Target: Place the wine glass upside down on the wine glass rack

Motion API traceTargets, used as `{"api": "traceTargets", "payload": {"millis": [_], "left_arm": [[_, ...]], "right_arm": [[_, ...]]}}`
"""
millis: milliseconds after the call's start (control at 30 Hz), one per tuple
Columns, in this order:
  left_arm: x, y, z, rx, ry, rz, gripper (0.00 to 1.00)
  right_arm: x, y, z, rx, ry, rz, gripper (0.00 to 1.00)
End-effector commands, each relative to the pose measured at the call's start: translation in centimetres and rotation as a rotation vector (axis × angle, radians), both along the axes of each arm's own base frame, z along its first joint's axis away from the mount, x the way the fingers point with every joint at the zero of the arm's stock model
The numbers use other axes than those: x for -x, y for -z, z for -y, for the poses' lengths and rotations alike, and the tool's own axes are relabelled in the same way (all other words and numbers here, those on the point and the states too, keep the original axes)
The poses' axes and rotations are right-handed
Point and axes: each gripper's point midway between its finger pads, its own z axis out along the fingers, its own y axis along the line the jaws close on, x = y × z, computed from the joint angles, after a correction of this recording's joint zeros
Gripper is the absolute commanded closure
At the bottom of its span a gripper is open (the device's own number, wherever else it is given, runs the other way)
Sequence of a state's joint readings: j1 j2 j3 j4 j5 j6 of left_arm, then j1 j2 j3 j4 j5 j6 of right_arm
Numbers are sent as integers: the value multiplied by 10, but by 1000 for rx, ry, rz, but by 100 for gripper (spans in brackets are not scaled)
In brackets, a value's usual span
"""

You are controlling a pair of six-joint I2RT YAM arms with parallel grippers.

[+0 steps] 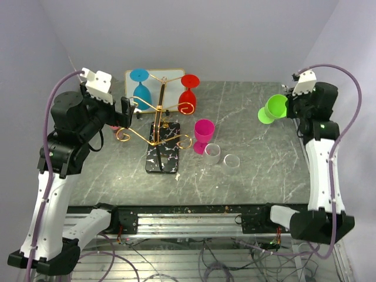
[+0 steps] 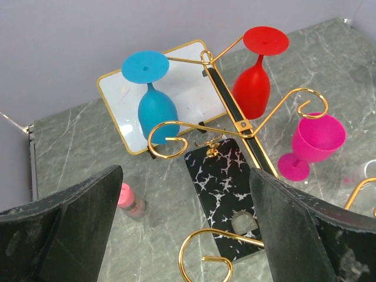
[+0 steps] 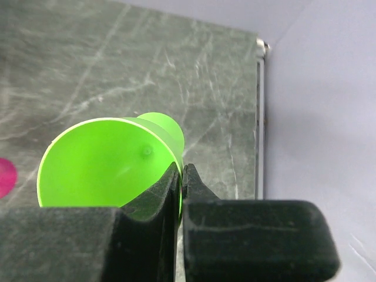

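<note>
The wine glass rack (image 1: 157, 114) is a gold post with scrolled arms on a black white-veined base (image 1: 163, 157). A blue glass (image 1: 140, 88) and a red glass (image 1: 188, 94) hang upside down on its far arms. A magenta glass (image 1: 203, 135) stands upright on the table to the right of the base. My right gripper (image 1: 289, 106) is shut on the rim of a green wine glass (image 1: 272, 109), held tilted in the air at the far right; the pinched rim shows in the right wrist view (image 3: 106, 164). My left gripper (image 1: 126, 111) is open and empty left of the rack, above a scroll arm (image 2: 200, 249).
A white gold-rimmed board stands behind the rack. A clear glass (image 1: 221, 157) stands upright right of the magenta one. A small pink-capped bottle (image 2: 130, 200) stands on the table under the left gripper. The table's right edge (image 3: 258, 117) is near the right gripper.
</note>
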State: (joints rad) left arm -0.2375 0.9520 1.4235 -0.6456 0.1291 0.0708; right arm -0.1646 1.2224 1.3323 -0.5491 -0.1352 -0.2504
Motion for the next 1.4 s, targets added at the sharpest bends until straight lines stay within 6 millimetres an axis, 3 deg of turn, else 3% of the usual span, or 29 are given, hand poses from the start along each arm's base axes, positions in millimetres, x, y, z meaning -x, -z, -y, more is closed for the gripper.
{"api": "traceTargets", "payload": {"millis": [0,200,400,567,800,967,1133,1367], "left_arm": [[20,-3,0,41,16,-10,0],[44,-13,7,51,90,10,2],[45,-25,13,77,119,34,5],[35,-39,29,154,174,39,8],[-2,-44,56,243,257,15,9],[-24,-61,81,379,330,-25,10],[-41,-67,109,407,382,-45,9],[-44,-71,168,431,529,-78,10]], "right_arm": [[29,-25,-29,-52,-128,62,100],[69,-79,-68,-89,-303,220,100],[80,-134,-93,-124,-432,367,100],[77,-172,-114,-206,-549,459,100],[77,-214,-133,-343,-645,562,100],[72,-228,-142,-425,-692,565,100],[65,-225,-150,-488,-710,546,100],[61,-218,-173,-508,-766,504,100]]}}
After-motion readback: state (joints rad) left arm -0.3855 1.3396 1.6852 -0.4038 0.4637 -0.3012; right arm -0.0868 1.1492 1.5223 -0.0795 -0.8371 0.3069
